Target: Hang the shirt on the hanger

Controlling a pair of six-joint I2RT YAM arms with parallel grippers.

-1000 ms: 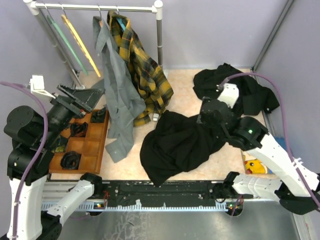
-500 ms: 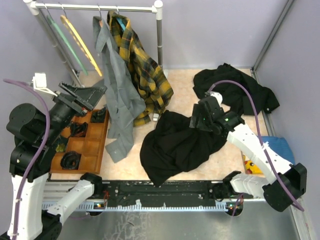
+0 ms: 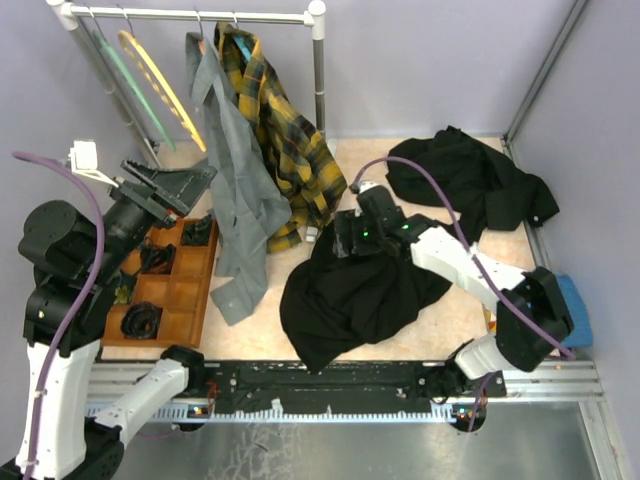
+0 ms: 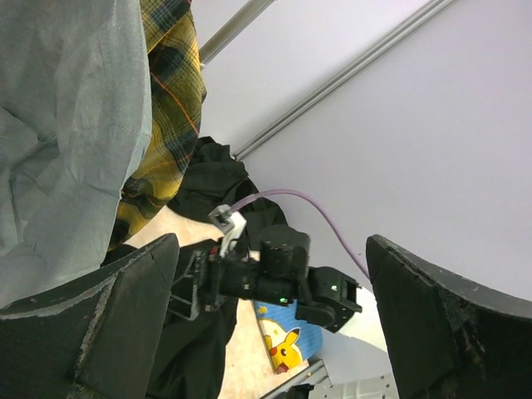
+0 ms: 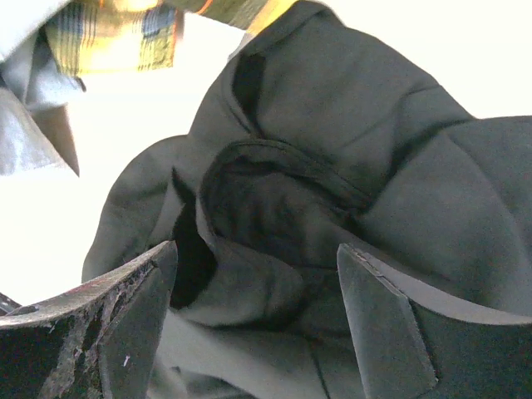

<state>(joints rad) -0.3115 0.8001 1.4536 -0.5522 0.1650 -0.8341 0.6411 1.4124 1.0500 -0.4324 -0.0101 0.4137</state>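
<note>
Right gripper [image 3: 350,233] hovering over the black shirt [image 3: 350,290] collar, spread apart and gripping nothing
Shirt lying crumpled mid-table [image 3: 262,300]; left gripper [image 3: 185,188] raised at left, spread wide; yellow hanger [image 3: 165,92] hanging on the far-left rail [image 3: 200,15].

The beige tabletop [image 3: 262,318] was covered at its middle by the shirt [image 3: 350,295]; a second black garment [image 3: 470,180] was heaped far right, a wooden tray [image 3: 185,297] set at the left.

You've got two black tops: shirt [image 3: 350,295] mid-table, spare black top [image 3: 470,180] back right. Two shirts hang on one rail [image 3: 250,17]: grey shirt [image 3: 240,200], plaid shirt [image 3: 295,160]. Two hangers: yellow hanger [image 3: 170,95], green hanger [image 3: 140,100]. One tray [image 3: 190,295].
</note>
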